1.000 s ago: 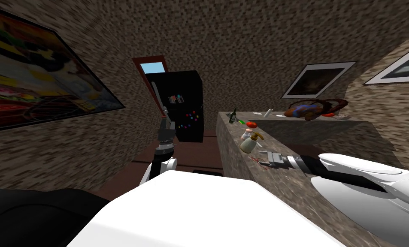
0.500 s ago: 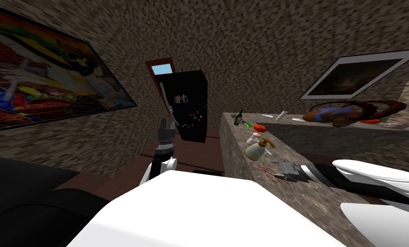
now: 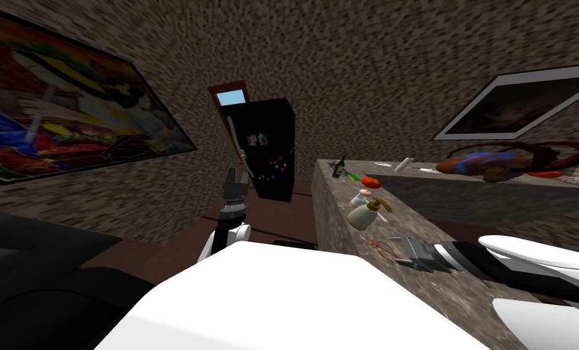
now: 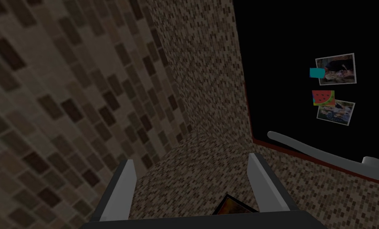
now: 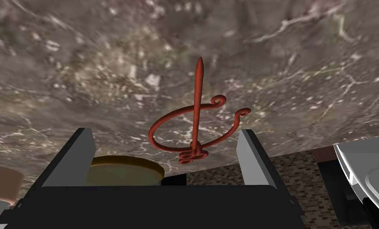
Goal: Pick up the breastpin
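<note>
nearest, low on the right: right gripper (image 3: pixel 398 250), blades spread wide, nothing held. framed squarely between those blades through the wrist camera: breastpin (image 5: pixel 195 111), a red wire loop with curled ends and a straight pin across it. lying flat on the mottled stone counter (image 5: pixel 105 71), close to its edge, clear of both fingers.

over the last second, whole head view slid and swung: own turn, not the pin's. breastpin in the same spot beside the pump bottle (image 3: pixel 362 216), untouched. hand carried along with the turn, tips now just short of the loop and lined up on it. so, by judgement: approach about done, grasp not begun. next, a short push forward and down, then a close across the thin wire. little to grip, easy to skid along the stone.

off to the left, raised and well apart from the counter: left gripper (image 3: pixel 236 177), fingers wide too, idle.

further along the counter: a red tomato (image 3: pixel 370 181), then a green bottle (image 3: pixel 341 167). beyond, against the wall: black fridge (image 3: pixel 270 152).
</note>
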`<state>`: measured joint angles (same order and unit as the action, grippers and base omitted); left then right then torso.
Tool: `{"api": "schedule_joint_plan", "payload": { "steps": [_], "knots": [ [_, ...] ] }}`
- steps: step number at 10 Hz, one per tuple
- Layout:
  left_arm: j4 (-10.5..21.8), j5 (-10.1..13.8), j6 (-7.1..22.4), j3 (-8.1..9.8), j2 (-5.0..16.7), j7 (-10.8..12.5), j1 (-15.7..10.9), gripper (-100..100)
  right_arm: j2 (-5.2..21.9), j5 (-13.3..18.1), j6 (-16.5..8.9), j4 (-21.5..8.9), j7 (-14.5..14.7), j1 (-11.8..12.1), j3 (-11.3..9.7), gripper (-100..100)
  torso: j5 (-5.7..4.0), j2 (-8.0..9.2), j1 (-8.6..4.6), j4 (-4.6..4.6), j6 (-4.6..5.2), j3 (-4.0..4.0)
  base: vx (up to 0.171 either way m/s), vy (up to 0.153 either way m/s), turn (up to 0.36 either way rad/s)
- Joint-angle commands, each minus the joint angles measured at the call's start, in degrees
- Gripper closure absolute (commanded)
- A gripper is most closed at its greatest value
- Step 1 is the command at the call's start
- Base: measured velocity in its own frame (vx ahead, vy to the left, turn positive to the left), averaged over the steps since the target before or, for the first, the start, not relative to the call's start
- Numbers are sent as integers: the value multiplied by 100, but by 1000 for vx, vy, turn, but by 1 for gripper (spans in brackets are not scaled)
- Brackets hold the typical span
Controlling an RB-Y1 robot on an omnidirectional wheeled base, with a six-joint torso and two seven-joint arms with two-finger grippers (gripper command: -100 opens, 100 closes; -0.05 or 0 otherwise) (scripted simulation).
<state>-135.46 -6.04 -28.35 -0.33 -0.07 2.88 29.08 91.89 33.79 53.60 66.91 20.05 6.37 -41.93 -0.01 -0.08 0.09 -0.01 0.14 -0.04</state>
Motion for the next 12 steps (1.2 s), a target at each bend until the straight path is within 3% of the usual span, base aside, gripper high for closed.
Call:
{"api": "schedule_joint_plan", "payload": {
  "steps": [1,3,4,5,9,10,11,12],
  "knots": [
    [0,0,0,0,0,0,0,0,-162,41,-97,-66,35,30,-12,-100,0,0,0,0,0,0,5,4,60],
    [0,0,0,0,0,0,0,0,-325,82,-193,-132,71,60,-24,-100,0,-4,4,-1,-2,-3,9,8,63],
    [0,0,0,0,0,0,0,0,-262,60,-174,-92,58,61,-17,-100,-2,-6,3,-2,-2,-4,0,0,0],
    [0,0,0,0,0,0,0,0,-274,67,-177,-102,60,57,-19,100,-1,-5,2,-1,-1,-3,0,0,0],
    [0,0,0,0,0,0,0,0,-272,65,-177,-102,57,58,-19,100,-2,-3,1,-1,-2,-2,0,0,0],
    [0,0,0,0,0,0,0,0,-272,65,-177,-102,58,57,-19,0,-2,-3,0,-1,-2,-2,0,0,0],
    [0,0,0,0,0,0,0,0,-97,25,-58,-40,21,18,-7,100,-2,-3,0,-1,-2,-2,-7,-6,-95],
    [0,0,0,0,0,0,0,0,-32,8,-19,-13,7,6,-2,100,1,1,-1,0,4,1,-11,-8,-90]
  ]
}}
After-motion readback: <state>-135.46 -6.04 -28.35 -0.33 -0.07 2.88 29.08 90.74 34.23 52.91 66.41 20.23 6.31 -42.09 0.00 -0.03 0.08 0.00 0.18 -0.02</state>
